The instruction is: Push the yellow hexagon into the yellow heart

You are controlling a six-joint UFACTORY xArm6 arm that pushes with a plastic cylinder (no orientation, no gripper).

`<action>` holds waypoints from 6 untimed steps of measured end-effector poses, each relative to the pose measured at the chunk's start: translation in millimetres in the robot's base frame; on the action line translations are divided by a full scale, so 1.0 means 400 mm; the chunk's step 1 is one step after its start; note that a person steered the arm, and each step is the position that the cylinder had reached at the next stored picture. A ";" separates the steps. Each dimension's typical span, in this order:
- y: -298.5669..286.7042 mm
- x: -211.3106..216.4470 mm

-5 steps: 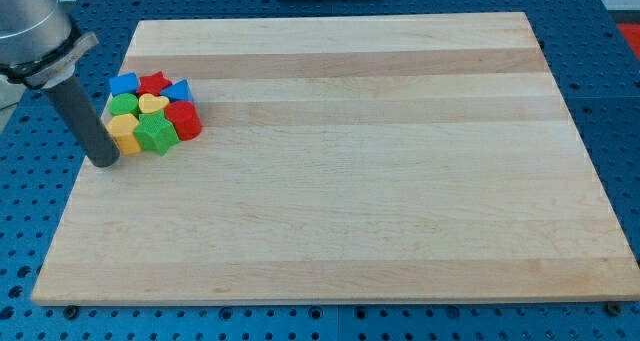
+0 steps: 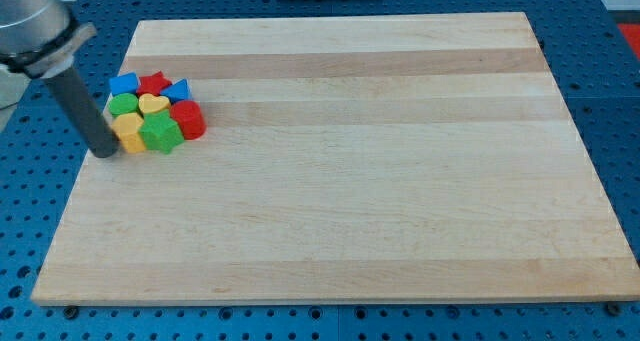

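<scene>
Tip (image 2: 103,151) against yellow hexagon (image 2: 128,133), beside yellow heart (image 2: 152,104)

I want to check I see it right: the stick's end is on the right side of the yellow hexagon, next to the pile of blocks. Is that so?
Not quite. In the camera view my tip is on the left side of the yellow hexagon, not the right. The rest holds: it sits next to the pile of blocks, where the yellow heart lies.

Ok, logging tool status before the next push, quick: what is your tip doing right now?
My tip: no pincer, holding nothing; it sits against the yellow hexagon on its left side in the view.
</scene>
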State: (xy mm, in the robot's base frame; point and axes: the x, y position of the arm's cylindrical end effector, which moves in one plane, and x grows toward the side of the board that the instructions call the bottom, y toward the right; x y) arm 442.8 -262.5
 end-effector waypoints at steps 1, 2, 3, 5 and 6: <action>0.086 0.000; 0.171 0.000; 0.207 -0.003; 0.045 0.017; 0.015 -0.009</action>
